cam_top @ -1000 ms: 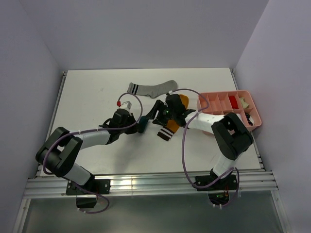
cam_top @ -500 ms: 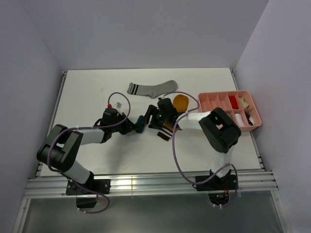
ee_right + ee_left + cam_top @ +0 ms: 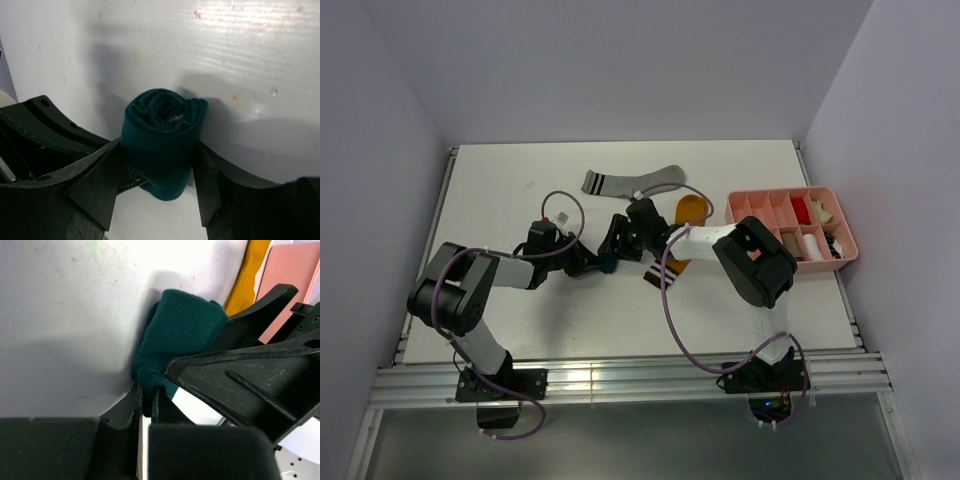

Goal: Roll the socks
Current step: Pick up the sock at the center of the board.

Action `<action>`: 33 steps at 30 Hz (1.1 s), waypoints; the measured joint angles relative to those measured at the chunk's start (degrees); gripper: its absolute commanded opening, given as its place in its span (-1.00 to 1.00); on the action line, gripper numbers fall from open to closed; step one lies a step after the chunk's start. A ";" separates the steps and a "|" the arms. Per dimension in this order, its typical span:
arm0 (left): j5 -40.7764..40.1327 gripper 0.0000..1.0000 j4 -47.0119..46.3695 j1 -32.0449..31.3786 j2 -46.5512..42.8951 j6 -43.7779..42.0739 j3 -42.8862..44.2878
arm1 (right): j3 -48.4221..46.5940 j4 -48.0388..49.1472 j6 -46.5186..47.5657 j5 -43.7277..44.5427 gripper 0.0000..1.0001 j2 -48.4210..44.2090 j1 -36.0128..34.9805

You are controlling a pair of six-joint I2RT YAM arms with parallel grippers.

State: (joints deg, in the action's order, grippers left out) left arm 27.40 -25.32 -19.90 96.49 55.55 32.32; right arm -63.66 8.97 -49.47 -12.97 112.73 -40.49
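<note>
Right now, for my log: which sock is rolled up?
The dark teal sock, rolled in the right gripper; the grey sock and mustard sock lie unrolled.

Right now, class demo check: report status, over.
Right gripper closing on rolled teal sock. Left gripper pinching its edge. Mustard sock partly under right arm; grey sock flat.

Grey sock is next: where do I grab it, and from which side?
Probably its striped cuff, from above and the left. The grey sock lies flat with that end free on bare table, while the toe end sits close behind the right arm.
</note>
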 measured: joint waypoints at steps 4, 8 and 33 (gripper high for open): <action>1.97 -0.95 -0.76 0.72 2.32 0.66 1.38 | -3.43 -3.34 1.46 2.08 0.14 1.53 -0.42; 3.69 -0.85 -1.18 1.09 4.42 1.03 2.78 | -6.99 -7.61 3.80 4.98 -0.10 3.08 -1.01; -14.95 0.50 28.98 -0.24 -13.64 -12.37 13.14 | -18.03 -34.40 25.11 12.72 -1.00 -7.48 0.07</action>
State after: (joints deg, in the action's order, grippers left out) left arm 12.45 3.66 -20.14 82.85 43.18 45.45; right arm -81.69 -25.43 -24.36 -0.25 105.25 -40.42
